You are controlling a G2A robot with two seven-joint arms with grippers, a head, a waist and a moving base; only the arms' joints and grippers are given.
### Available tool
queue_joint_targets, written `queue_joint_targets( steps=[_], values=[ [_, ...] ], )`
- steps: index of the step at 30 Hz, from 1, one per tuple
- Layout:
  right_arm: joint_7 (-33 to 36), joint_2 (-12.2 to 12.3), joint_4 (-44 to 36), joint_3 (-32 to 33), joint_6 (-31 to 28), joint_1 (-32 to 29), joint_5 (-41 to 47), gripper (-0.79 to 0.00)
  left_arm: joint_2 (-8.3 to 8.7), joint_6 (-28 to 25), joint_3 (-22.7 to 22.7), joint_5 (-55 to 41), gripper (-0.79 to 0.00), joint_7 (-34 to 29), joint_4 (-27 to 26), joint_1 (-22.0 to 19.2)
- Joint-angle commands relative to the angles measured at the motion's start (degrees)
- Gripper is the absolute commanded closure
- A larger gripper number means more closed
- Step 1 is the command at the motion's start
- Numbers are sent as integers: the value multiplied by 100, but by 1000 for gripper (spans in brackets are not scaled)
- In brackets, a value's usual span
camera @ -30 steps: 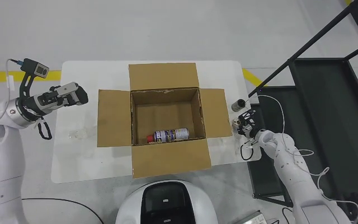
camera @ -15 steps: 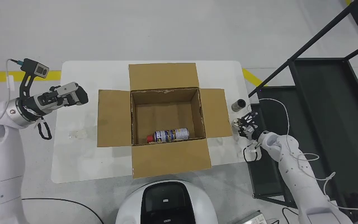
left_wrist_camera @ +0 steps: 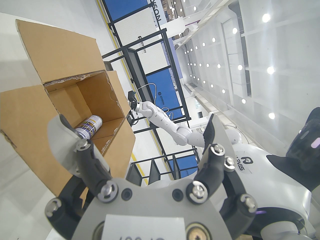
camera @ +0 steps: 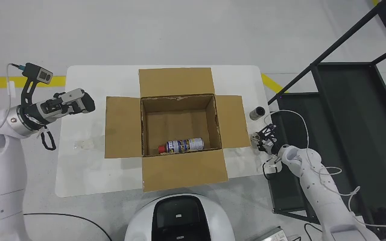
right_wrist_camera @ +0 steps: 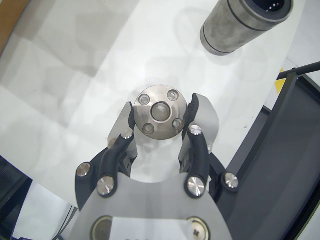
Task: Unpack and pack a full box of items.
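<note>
The white table [camera: 90,175] takes up the middle of the top view, from left of centre to right of centre. To its right, a black metal rack [camera: 344,120] fills the right edge of the frame, just beside the table's right edge.

At the centre of the table sits an open cardboard box [camera: 175,81] with all four flaps folded outward and lying flat. The left wrist view looks into the box [left_wrist_camera: 62,48] from one side.

The left pincer [camera: 84,102] hovers over the table's upper left part, just a short gap left of the box's left flap. Its own camera shows the left pincer [left_wrist_camera: 136,126] spread wide with nothing between the fingers [left_wrist_camera: 62,136].

The right pincer [camera: 263,137] is at the table's right edge, just past the box's right flap, at mid-height of the frame.

Inside the box a spray can [camera: 184,145] lies on its side against the wall nearest the bottom of the frame — the can [left_wrist_camera: 90,126] has a white body with a printed label.

A grey linear ball bearing [camera: 258,112] stands upright on the table, just above the right pincer in the frame. The right wrist view shows the bearing [right_wrist_camera: 246,13] with its open bore ringed by small balls.

The right pincer [right_wrist_camera: 160,116] is closed on a round metal flange [right_wrist_camera: 160,112] with four holes — a black pad [right_wrist_camera: 191,109] presses its rim on each side. Whether the flange rests on the table or hangs just above it I cannot tell.
</note>
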Motion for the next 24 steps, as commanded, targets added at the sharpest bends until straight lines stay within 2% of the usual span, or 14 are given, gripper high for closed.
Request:
queue_joint_targets(
  steps=[1,5,6,11,13,18,20,21,24],
  values=[
    [4,-2,13,-16,-17,28,25,-785,0,0,0,0,-785,0,0,0],
    [-5,-2,47,-54,-29,72,32,-785,0,0,0,0,-785,0,0,0],
    [0,-3,71,-62,-25,86,35,-748,0,0,0,0,-785,0,0,0],
    [-12,-8,178,-115,12,138,41,-446,0,0,0,0,-785,0,0,0],
    [-17,-11,209,-145,14,151,32,-379,0,0,0,0,-785,0,0,0],
    [-3,-24,325,-211,64,225,48,-280,0,0,0,0,-785,0,0,0],
    [14,-31,363,-242,108,260,43,-139,0,0,0,0,-785,0,0,0],
    [15,-33,375,-253,138,273,35,-18,0,0,0,0,-785,0,0,0],
    [-24,-32,361,-275,251,273,-22,0,0,0,0,0,-785,0,0,0]
  ],
)
